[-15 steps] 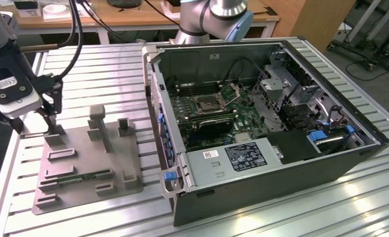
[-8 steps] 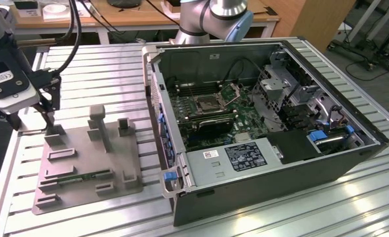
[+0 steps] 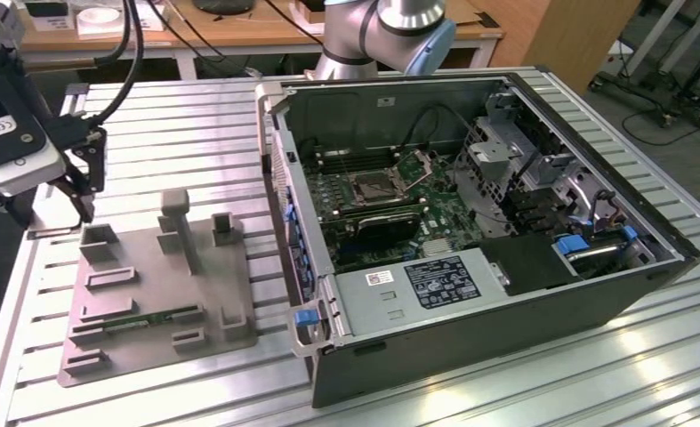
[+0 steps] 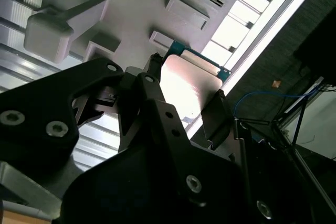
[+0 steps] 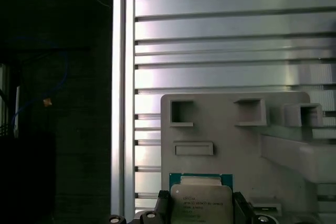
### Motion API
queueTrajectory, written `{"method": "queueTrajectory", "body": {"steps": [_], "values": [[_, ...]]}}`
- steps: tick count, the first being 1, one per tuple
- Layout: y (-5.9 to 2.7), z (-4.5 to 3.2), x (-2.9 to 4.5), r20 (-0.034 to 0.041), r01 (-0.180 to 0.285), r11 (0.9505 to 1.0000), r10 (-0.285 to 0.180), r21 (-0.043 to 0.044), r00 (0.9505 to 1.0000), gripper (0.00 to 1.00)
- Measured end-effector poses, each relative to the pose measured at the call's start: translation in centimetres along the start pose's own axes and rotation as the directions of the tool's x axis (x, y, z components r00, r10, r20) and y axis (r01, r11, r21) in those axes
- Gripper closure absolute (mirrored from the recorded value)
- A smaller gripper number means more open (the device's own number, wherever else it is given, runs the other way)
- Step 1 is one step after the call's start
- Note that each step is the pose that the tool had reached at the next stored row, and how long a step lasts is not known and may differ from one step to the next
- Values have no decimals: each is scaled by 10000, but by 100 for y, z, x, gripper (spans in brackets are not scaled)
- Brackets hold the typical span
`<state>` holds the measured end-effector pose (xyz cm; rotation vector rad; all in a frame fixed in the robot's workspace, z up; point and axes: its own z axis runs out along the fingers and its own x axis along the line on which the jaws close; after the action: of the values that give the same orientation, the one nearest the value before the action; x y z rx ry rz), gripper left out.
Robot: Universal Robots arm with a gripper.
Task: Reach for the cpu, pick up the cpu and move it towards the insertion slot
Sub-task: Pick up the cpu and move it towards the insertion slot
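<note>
Gripper (image 3: 85, 203) is over a corner of grey plastic tray (image 3: 225, 280), at exterior view's left. In first wrist view, fingers (image 5: 164, 208) pinch cpu (image 5: 201, 202) by two opp. edges, silver top showing. Insertion slot (image 3: 380, 187) is on the green board inside open PC case (image 3: 480, 338), well apart.

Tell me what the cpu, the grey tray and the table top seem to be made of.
The cpu: a pale metal lid with a dull satin sheen, on a green rim, probably circuit board. The grey tray: matte and glint-free with moulded recesses, probably plastic. The table top: ribbed silver slats with bright reflections, likely aluminium.
</note>
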<state>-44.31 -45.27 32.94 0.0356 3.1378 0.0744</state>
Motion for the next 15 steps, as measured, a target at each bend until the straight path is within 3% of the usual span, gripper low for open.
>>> {"method": "queueTrajectory", "body": {"steps": [15], "values": [[9, -193, 0, 1, -20, 10000, 20, 0, 10000, 45]]}}
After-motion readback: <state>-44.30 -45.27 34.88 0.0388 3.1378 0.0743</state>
